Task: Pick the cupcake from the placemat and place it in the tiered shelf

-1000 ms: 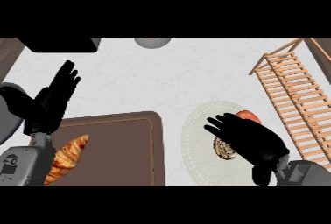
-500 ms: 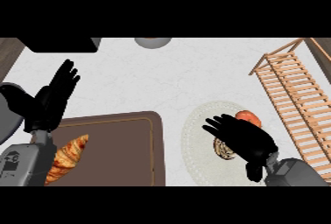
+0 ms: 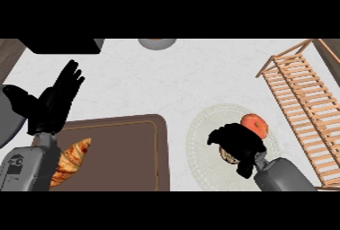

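Right hand (image 3: 240,143) curled over cupcake (image 3: 228,157), round pale placemat (image 3: 199,134); slatted wooden shelf (image 3: 302,103).

Placemat (image 3: 201,134) between board (image 3: 126,155) and tiered shelf (image 3: 299,108)

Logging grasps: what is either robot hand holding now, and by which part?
Left robot hand: nothing. Right robot hand covers the cupcake from above; a hold cannot be told.

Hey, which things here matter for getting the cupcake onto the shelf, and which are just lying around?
For the job: cupcake, placemat, tiered shelf, right robot hand.

Lying about: croissant, brown board, orange round item, grey bowl, left robot hand, resting open at the left.
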